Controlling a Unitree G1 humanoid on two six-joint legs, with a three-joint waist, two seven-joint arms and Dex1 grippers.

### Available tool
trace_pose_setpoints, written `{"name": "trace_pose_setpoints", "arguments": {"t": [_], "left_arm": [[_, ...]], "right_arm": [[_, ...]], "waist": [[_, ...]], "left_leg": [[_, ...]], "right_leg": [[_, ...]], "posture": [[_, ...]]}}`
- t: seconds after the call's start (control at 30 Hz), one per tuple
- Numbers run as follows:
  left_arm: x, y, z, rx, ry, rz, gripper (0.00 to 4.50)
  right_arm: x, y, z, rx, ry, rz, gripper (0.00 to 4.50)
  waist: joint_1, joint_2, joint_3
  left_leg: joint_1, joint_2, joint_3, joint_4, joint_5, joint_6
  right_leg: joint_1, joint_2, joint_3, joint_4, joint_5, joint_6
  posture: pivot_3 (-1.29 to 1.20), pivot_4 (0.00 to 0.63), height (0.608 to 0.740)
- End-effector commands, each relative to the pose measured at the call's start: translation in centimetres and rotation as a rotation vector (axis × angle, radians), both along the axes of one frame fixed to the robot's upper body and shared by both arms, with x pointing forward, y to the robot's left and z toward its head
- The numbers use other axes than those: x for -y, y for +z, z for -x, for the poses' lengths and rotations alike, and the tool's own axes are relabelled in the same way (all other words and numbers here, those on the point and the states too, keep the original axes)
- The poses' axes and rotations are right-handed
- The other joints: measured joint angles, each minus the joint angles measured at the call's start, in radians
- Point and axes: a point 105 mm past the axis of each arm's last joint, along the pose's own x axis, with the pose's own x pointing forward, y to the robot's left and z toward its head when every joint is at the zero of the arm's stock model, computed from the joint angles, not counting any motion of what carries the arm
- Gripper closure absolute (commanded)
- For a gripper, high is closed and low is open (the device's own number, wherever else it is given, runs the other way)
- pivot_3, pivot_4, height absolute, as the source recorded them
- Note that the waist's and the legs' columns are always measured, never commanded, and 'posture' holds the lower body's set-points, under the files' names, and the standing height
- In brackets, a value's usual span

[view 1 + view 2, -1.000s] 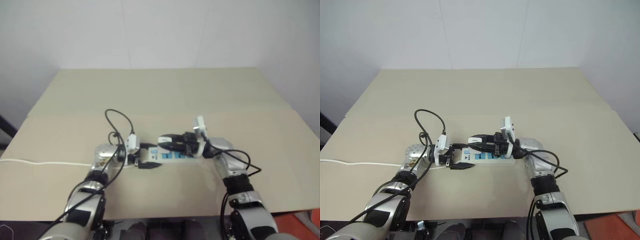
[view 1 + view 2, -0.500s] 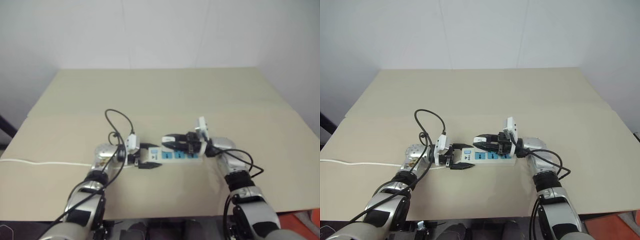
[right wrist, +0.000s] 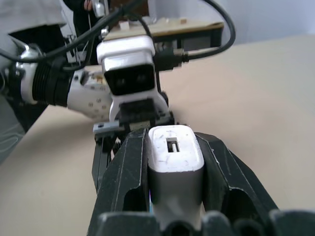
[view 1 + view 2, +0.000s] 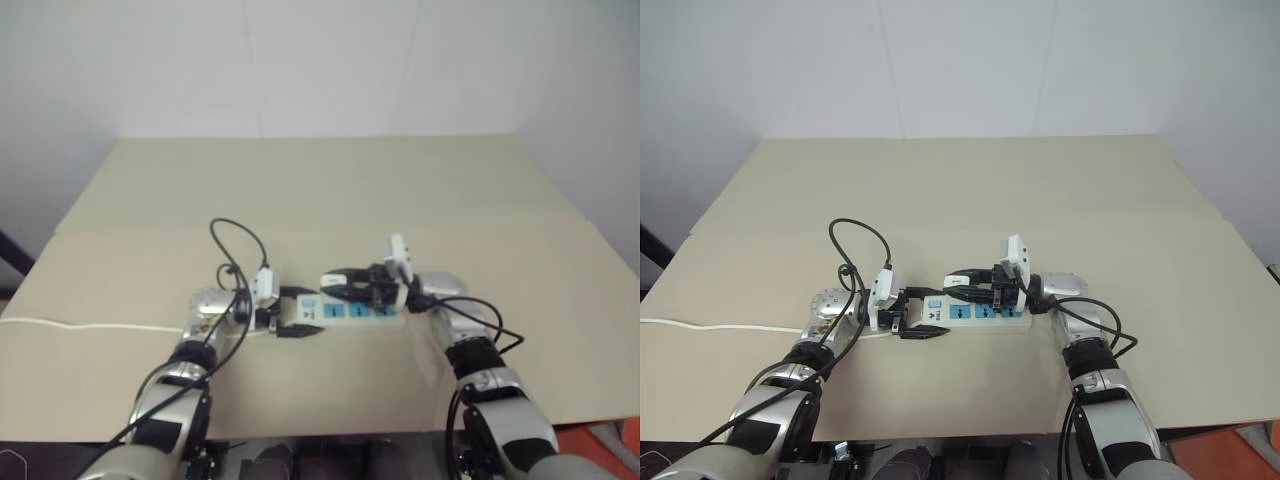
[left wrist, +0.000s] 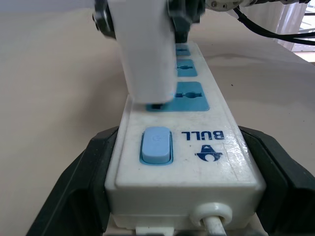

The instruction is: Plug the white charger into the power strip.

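The power strip (image 4: 980, 314) lies on the table with my left gripper (image 4: 921, 319) shut on its switch end; black fingers (image 5: 74, 187) flank the end with the blue switch. My right gripper (image 4: 962, 282) is shut on the white charger (image 3: 174, 164), and its black fingers (image 3: 123, 187) clamp both sides. The charger (image 5: 145, 49) hangs just over the blue socket nearest the switch (image 5: 189, 94). A dark prong tip meets that socket's face. How deep it sits I cannot tell.
The strip's thin white cord (image 4: 720, 325) runs off to the left over the tan table (image 4: 970, 190). Black cables loop above my left wrist (image 4: 855, 235). A seam crosses the tabletop behind the arms.
My right wrist has tilted slightly while the charger stays over the strip's switch end. The left gripper and the strip have not moved.
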Motion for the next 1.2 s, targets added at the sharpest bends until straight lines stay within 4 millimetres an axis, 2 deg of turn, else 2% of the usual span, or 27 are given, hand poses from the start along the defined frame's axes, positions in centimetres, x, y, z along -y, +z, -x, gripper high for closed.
{"name": "trace_pose_setpoints", "arguments": {"t": [0.03,0.3,0.6,1.2], "left_arm": [[0.3,-1.4,0.8,-0.029,-0.044,-0.063,1.21],[0.4,-1.5,0.8,-0.03,-0.043,-0.061,1.21],[0.3,-1.4,0.8,-0.03,-0.041,-0.061,1.21],[0.0,-1.4,0.9,-0.037,-0.048,-0.068,1.21]], "right_arm": [[0.1,0.4,0.1,0.041,0.003,0.002,3.36],[0.4,-0.1,-0.1,0.038,-0.011,0.023,3.36],[0.9,-2.2,-1.2,-0.041,-0.084,0.101,3.36],[0.8,-5.6,0.3,-0.142,0.023,0.19,3.36]], "waist": [[0.0,0.0,0.0],[0.001,0.0,0.0],[-0.001,0.0,0.0],[0.001,0.001,-0.006]], "left_leg": [[0.0,0.0,0.0,0.0,0.0,0.0],[0.0,0.0,0.0,0.0,0.0,0.0],[0.005,0.0,0.0,0.0,-0.002,0.002],[0.007,0.0,0.0,-0.002,-0.004,0.005]], "right_leg": [[0.0,0.0,0.0,0.0,0.0,0.0],[0.0,0.0,0.0,0.0,0.0,0.0],[0.004,0.0,0.0,0.0,0.0,0.0],[0.004,0.001,0.002,-0.001,0.0,0.0]], "posture": [[0.0,0.15,0.74],[0.0,0.15,0.74],[0.0,0.15,0.74],[0.0,0.15,0.74]]}}
